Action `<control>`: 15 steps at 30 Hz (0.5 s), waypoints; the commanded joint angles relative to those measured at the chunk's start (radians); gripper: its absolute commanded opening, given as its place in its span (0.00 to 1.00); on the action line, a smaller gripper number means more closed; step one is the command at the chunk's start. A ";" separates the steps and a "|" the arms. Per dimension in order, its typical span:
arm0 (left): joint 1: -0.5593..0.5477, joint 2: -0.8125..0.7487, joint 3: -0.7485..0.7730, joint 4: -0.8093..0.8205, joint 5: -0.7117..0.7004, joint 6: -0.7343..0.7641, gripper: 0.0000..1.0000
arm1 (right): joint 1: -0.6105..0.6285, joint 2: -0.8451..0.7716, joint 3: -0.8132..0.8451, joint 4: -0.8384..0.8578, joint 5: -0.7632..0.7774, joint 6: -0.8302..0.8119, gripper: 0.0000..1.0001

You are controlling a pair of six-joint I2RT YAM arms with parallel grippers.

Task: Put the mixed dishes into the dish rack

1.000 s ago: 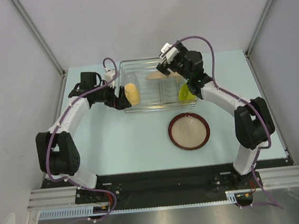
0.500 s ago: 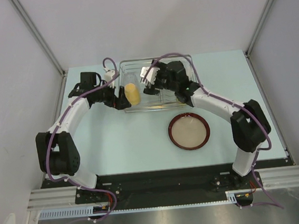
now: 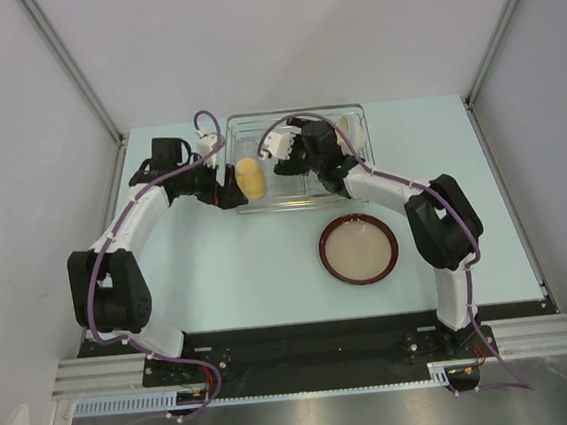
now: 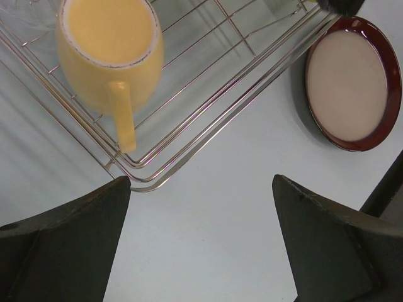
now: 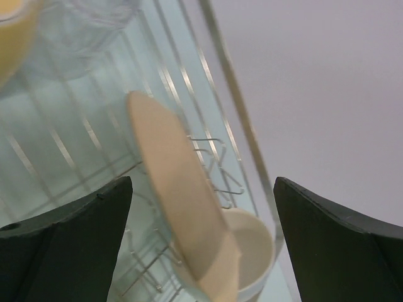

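Note:
The dish rack stands at the back of the table. The yellow-orange mug lies in its left end, and shows in the left wrist view with its handle pointing at me. My left gripper is open and empty beside the rack's near left corner. My right gripper is open and empty over the rack's middle. It faces the wooden plate standing on edge, with the white bowl behind it and the clear glass blurred. The beige plate lies on the table. The lime-green bowl is hidden.
Grey walls with metal posts close in the table on three sides. The right arm stretches across the rack's near right corner. The beige plate also shows at the top right of the left wrist view.
My right arm has swung left from the rack's back right to over its middle, covering the lime-green bowl. My left arm and the mug have not moved.

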 commanded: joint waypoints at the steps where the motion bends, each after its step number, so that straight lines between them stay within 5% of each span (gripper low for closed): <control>1: 0.008 -0.031 -0.010 0.009 0.037 0.021 1.00 | -0.023 0.030 0.108 0.134 0.112 -0.009 1.00; 15: 0.010 -0.031 -0.029 0.016 0.043 0.021 1.00 | -0.113 0.118 0.274 0.129 0.167 0.082 1.00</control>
